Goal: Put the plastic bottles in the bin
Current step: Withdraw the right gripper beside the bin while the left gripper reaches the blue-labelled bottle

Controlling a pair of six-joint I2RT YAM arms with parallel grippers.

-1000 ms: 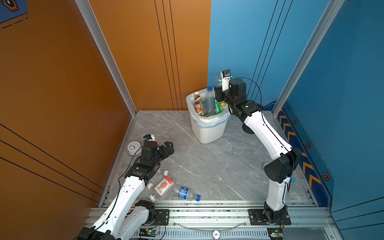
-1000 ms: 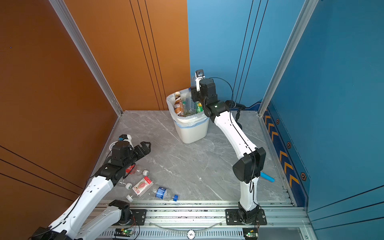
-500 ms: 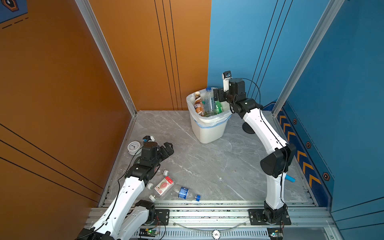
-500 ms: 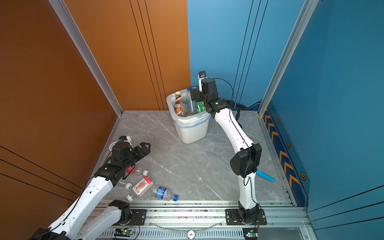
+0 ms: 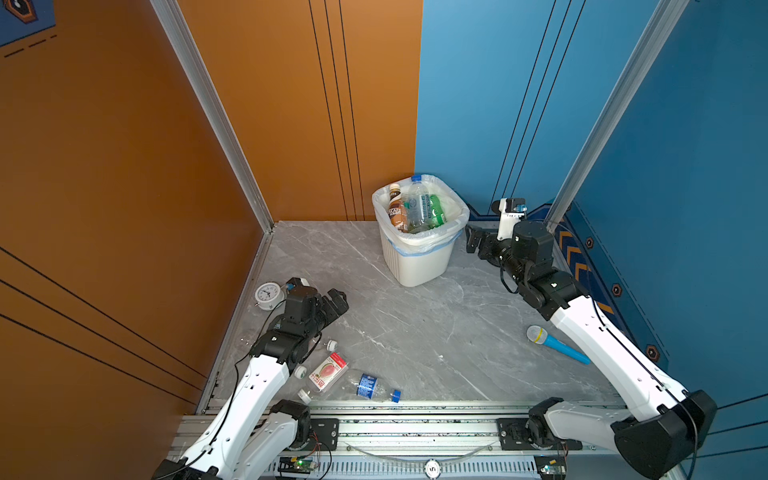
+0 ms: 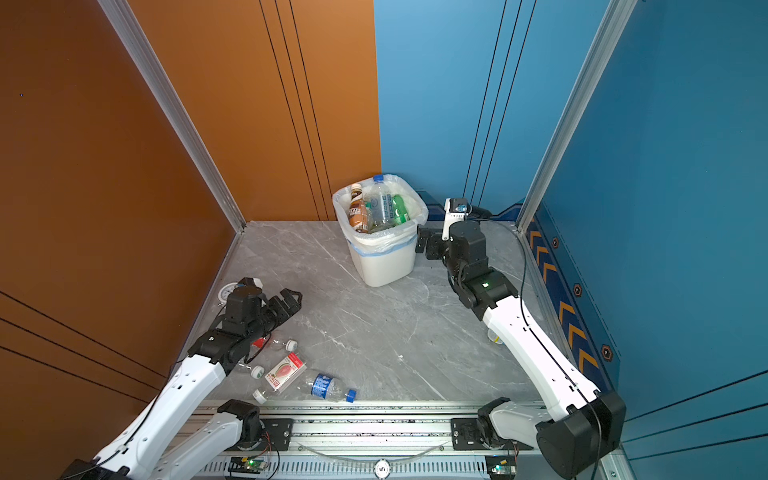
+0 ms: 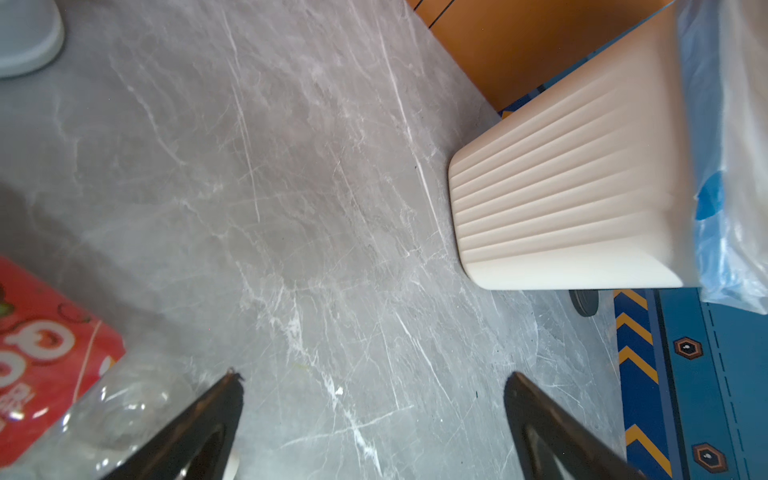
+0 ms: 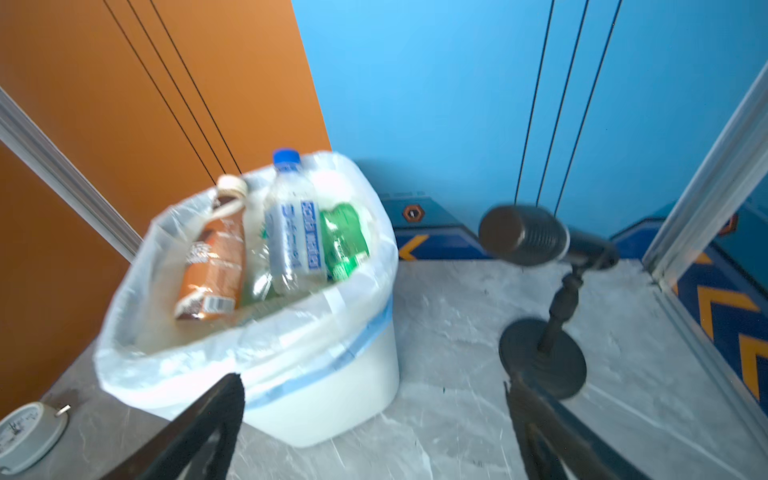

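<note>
Left fingers [image 7: 199,419], right fingers [image 8: 199,424] apart, empty; some bottles [image 5: 417,205] in bin [image 5: 419,266]

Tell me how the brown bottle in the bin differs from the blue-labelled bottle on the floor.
The brown bottle stands in the bin; the blue-labelled bottle lies flat on the floor. The brown bottle has a pale cap; the blue-labelled bottle, clear, a blue one. Both carry labels.
</note>
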